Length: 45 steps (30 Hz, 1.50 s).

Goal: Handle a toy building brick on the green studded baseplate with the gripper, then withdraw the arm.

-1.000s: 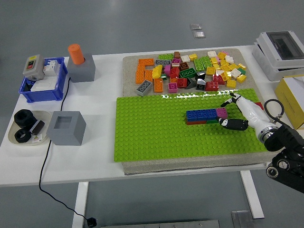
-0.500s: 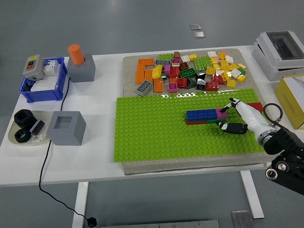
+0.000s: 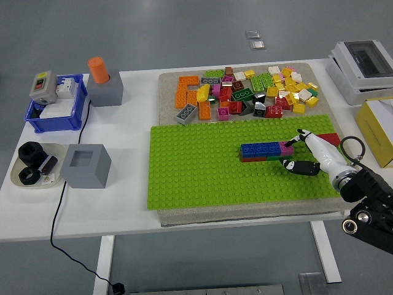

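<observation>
The green studded baseplate (image 3: 196, 166) lies on a grey mat in the middle of the table. Right of its centre stands a small brick stack: a blue row (image 3: 261, 148) with a pink brick (image 3: 287, 147) at its right end, over red and green bricks. My right hand (image 3: 287, 153), white with black fingertips, reaches in from the lower right to the stack's right end. One finger (image 3: 299, 133) points at the pink brick and the thumb (image 3: 296, 166) lies low on the plate beside the green brick. The fingers are spread and hold nothing. The left arm is out of view.
A pile of loose bricks (image 3: 245, 92) covers the mat behind the baseplate. A red brick (image 3: 329, 138) sits at the plate's right edge. On the left are a grey block with an orange cylinder (image 3: 101, 80), a blue bin (image 3: 55, 107), a grey box (image 3: 86, 165) and a tray (image 3: 34, 169). White and yellow boxes stand at the right.
My right arm has moved a little to the left, and the hand sits slightly lower. The brick stack has stayed in place.
</observation>
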Tool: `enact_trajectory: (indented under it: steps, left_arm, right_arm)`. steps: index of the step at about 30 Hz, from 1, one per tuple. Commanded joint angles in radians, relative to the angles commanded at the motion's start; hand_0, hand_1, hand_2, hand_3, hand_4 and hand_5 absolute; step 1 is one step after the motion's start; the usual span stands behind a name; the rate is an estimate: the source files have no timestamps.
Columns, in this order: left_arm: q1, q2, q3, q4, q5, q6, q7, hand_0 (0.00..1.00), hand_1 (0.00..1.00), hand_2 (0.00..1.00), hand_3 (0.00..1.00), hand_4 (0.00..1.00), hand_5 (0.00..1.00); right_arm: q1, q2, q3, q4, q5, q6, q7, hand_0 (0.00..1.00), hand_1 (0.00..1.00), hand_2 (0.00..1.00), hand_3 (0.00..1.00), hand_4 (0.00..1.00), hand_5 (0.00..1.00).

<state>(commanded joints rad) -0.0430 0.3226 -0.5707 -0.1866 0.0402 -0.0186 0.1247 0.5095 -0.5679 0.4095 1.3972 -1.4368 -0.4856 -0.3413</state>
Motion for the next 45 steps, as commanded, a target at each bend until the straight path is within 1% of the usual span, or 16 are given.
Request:
enact_trajectory:
  steps: [9,13,14,19,20,24,25,26,31,32,35,37,38,41,45]
  left_arm:
    - [0.006,-0.001,-0.002,0.000,-0.003,0.001,0.000,0.846,0.889,0.840,0.608,0.891,0.430]
    - [0.007,-0.001,-0.005,0.000,0.000,0.002,0.002,0.846,0.889,0.840,0.608,0.891,0.430]
    - [0.007,0.000,-0.006,0.000,0.001,0.002,0.002,0.846,0.889,0.841,0.608,0.891,0.431]
    - [0.008,0.004,-0.015,-0.001,0.011,0.003,0.005,0.846,0.889,0.841,0.608,0.891,0.431]
    - [0.007,0.005,-0.016,-0.001,0.013,0.003,0.006,0.846,0.889,0.841,0.608,0.891,0.430]
    - [0.009,0.008,-0.021,-0.001,0.019,0.003,0.008,0.846,0.889,0.841,0.608,0.891,0.430]
    - [0.010,0.009,-0.022,-0.001,0.020,0.003,0.008,0.846,0.889,0.841,0.608,0.891,0.430]
    - [0.011,0.010,-0.023,-0.001,0.020,0.004,0.008,0.846,0.890,0.841,0.609,0.891,0.430]
    - [0.015,0.015,-0.037,-0.002,0.032,0.007,0.013,0.846,0.890,0.841,0.609,0.891,0.430]
    - [0.016,0.016,-0.038,-0.002,0.033,0.008,0.013,0.846,0.889,0.841,0.612,0.892,0.429]
    - [0.017,0.019,-0.039,-0.003,0.033,0.010,0.015,0.846,0.889,0.841,0.612,0.892,0.429]
    - [0.019,0.021,-0.036,-0.004,0.028,0.011,0.015,0.846,0.889,0.841,0.612,0.892,0.429]
    - [0.021,0.021,-0.035,-0.004,0.027,0.012,0.016,0.846,0.889,0.841,0.617,0.893,0.430]
    - [0.026,0.025,-0.031,-0.004,0.021,0.015,0.015,0.846,0.889,0.841,0.617,0.893,0.430]
    - [0.026,0.031,-0.025,-0.004,0.014,0.019,0.014,0.845,0.889,0.841,0.618,0.893,0.431]
  right_arm:
    - [-0.002,-0.007,0.010,0.015,0.002,-0.010,0.017,0.998,0.990,0.986,0.642,0.721,0.350]
    - [-0.003,-0.025,0.035,0.046,0.016,-0.013,0.024,0.998,0.990,0.986,0.642,0.721,0.350]
    - [-0.002,-0.030,0.040,0.052,0.020,-0.013,0.024,0.998,0.986,0.981,0.658,0.722,0.339]
    - [0.000,-0.052,0.063,0.076,0.031,-0.005,0.017,0.998,0.986,0.981,0.658,0.722,0.339]
    - [0.001,-0.056,0.066,0.080,0.034,-0.003,0.017,0.998,0.987,0.978,0.664,0.770,0.300]
    - [0.000,-0.082,0.093,0.089,0.035,-0.003,0.013,0.998,0.987,0.978,0.664,0.770,0.300]
    - [0.000,-0.090,0.102,0.087,0.032,-0.005,0.011,0.998,0.987,0.978,0.664,0.770,0.300]
    - [0.000,-0.100,0.115,0.080,0.024,-0.008,0.008,0.998,0.977,0.967,0.716,0.799,0.245]
    - [0.013,-0.159,0.163,0.024,-0.034,-0.015,-0.014,0.998,0.977,0.967,0.716,0.799,0.245]
    - [0.018,-0.168,0.164,0.013,-0.040,-0.016,-0.015,0.998,0.956,0.926,0.835,0.843,0.199]
    - [0.044,-0.198,0.145,-0.038,-0.057,-0.013,-0.023,0.998,0.956,0.926,0.835,0.843,0.199]
    - [0.054,-0.210,0.134,-0.064,-0.062,-0.008,-0.027,0.998,0.956,0.926,0.835,0.843,0.199]
    - [0.057,-0.213,0.131,-0.071,-0.063,-0.007,-0.028,0.998,0.937,0.910,0.898,0.856,0.193]
    - [0.055,-0.220,0.135,-0.086,-0.072,-0.007,-0.030,0.998,0.937,0.910,0.898,0.856,0.193]
    - [0.039,-0.221,0.154,-0.084,-0.085,-0.012,-0.031,0.998,0.934,0.911,0.908,0.859,0.190]
